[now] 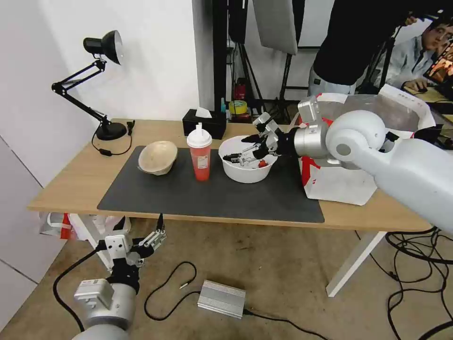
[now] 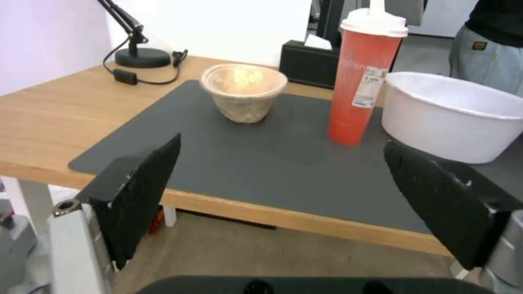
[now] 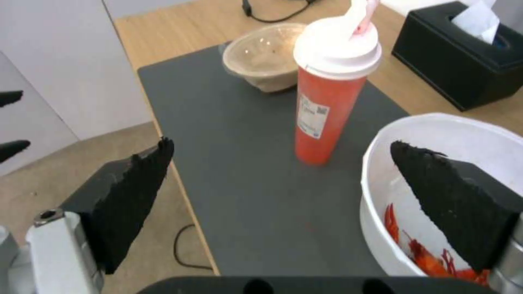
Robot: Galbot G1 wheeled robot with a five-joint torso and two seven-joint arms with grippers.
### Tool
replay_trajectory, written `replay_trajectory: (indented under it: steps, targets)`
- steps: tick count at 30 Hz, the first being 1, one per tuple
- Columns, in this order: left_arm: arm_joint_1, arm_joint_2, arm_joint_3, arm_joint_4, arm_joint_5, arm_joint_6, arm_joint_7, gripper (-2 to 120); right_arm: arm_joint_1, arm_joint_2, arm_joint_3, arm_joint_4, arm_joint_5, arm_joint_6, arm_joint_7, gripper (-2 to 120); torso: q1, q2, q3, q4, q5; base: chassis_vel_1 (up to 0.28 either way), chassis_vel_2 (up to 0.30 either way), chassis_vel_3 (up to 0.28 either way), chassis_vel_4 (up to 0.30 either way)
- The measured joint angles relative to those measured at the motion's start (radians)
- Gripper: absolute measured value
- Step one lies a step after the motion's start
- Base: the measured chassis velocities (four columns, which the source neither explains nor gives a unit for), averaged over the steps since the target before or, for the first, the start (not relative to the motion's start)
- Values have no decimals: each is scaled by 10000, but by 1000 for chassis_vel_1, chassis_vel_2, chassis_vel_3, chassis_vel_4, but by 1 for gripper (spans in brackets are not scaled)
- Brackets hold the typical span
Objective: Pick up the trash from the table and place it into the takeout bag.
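Left claw, nearest the head cam, hangs low in front of the table's near edge w/ jaws spread wide & nothing between them; its black fingers frame the mat in the left wrist view. Right claw, reaching in from the right, sits over the white bowl, jaws wide open and holding nothing; one finger hangs above the bowl, the other finger out over the mat on the bowl's left. Neither finger touches the rim.

White bowl stands on the right part of the dark grey mat, red scraps lying at its bottom. Just left of it, upright, the red cup w/ white dome lid and a straw. Left again, near the mat's far-left corner, the beige bowl, tipped in the head view so its opening faces the camera. All 3 are apart from each other.

Mat lies on the wooden table. Red-and-white bag stands on the table's right end, just beside the mat's right edge, mouth open w/ silvery lining showing, partly behind the right arm. Far side of the table: black tissue box behind the cup, black desk lamp at far left.
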Motion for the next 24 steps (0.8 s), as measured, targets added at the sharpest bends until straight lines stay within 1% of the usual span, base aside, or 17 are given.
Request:
replay_trajectory:
  steps: [10,24]
  targets:
    - [18,-63,30,21,76,-22,23,100,-127,-14,-97,-130,-38,-103,-119,100,0,0,0,0,0,0,0,0,0]
    - [57,-138,57,50,242,-165,77,100,-185,-35,-226,-449,-389,-227,-566,100,0,0,0,0,1,0,0,0,0]
